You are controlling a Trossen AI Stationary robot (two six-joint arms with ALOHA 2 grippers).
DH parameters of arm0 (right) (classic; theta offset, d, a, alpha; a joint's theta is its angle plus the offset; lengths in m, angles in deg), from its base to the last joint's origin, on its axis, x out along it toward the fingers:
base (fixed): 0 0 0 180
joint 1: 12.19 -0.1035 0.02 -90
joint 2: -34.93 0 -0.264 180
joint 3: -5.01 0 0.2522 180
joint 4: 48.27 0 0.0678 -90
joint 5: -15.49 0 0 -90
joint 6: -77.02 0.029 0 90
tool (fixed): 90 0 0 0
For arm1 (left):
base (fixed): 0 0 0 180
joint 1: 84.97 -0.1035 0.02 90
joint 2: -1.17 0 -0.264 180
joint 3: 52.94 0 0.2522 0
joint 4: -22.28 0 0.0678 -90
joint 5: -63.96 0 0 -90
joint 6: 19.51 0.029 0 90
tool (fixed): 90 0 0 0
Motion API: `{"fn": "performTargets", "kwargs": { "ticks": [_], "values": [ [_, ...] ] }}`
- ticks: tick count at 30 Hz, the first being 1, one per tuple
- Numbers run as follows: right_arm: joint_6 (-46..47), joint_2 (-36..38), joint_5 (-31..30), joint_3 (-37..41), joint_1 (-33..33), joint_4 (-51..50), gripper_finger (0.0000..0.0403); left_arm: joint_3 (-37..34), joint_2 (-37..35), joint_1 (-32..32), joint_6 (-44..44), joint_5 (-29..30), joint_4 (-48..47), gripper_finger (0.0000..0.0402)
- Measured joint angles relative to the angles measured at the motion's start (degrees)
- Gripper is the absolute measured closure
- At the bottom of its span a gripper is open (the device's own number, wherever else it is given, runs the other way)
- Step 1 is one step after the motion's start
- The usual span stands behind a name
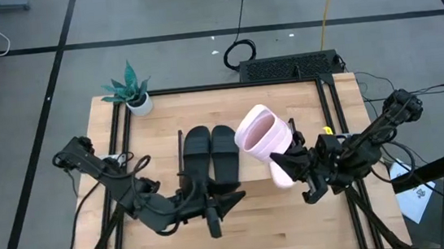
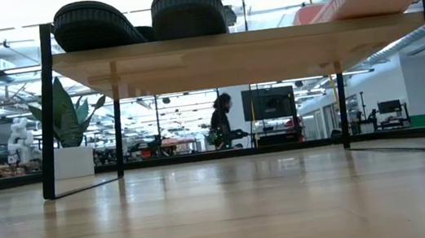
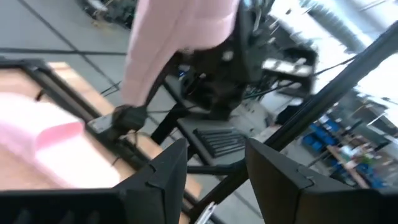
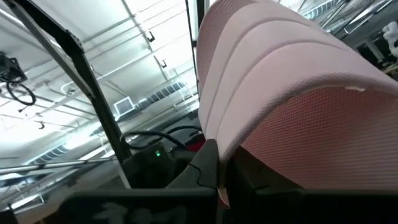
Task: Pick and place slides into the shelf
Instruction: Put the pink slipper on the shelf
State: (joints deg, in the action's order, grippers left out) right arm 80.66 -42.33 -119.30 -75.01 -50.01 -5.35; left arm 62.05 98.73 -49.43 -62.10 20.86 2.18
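wooden tabletop (image 2: 225, 216) foreground; shelf (image 2: 236, 46) above, person (image 2: 219, 122) beyond.

We read this as a large open robotics lab: grey floor with black tape lines (image 1: 39, 93), loose black cables (image 1: 240, 53), distant workstations with a person (image 2: 221, 122).

A small green plant (image 1: 130, 86) in a white pot (image 1: 142, 104) sits at ten o'clock. A person (image 2: 220, 123) walks far behind.
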Motion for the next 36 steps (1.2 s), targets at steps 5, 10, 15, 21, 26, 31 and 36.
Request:
{"fn": "performTargets", "kwargs": {
  "ticks": [5, 10, 15, 21, 26, 31, 36],
  "values": [
    [-1.8, 0.0, 0.0, 0.0, 0.9, 0.0, 0.0402, 0.0, 1.4, 0.7, 8.3, 1.1, 9.4, 0.024],
    [-2.8, 0.0, 0.0, 0.0, 2.7, 0.0, 0.0402, 0.0, 4.9, 1.8, 24.5, 4.6, 19.2, 0.024],
    [-2.2, 0.0, 2.7, 0.0, 4.4, 0.1, 0.0402, 0.0, 8.4, 1.9, 34.8, 9.2, 26.4, 0.024],
    [3.5, 0.0, 8.4, 0.0, 8.0, 2.3, 0.0402, -0.1, 10.2, 1.2, 47.8, 10.3, 35.5, 0.024],
    [9.6, 0.0, 12.2, 0.0, 11.0, 1.4, 0.0401, 0.0, 10.2, 1.6, 62.0, 10.3, 42.5, 0.024],
    [12.6, 0.0, 12.2, 0.0, 12.2, 0.2, 0.0401, 0.0, 10.1, 1.8, 74.3, 12.3, 44.7, 0.024],
    [13.7, 0.0, 12.5, 0.0, 13.7, 0.0, 0.0401, 0.0, 10.1, 1.0, 85.0, 18.4, 44.1, 0.024]
  ]
}}
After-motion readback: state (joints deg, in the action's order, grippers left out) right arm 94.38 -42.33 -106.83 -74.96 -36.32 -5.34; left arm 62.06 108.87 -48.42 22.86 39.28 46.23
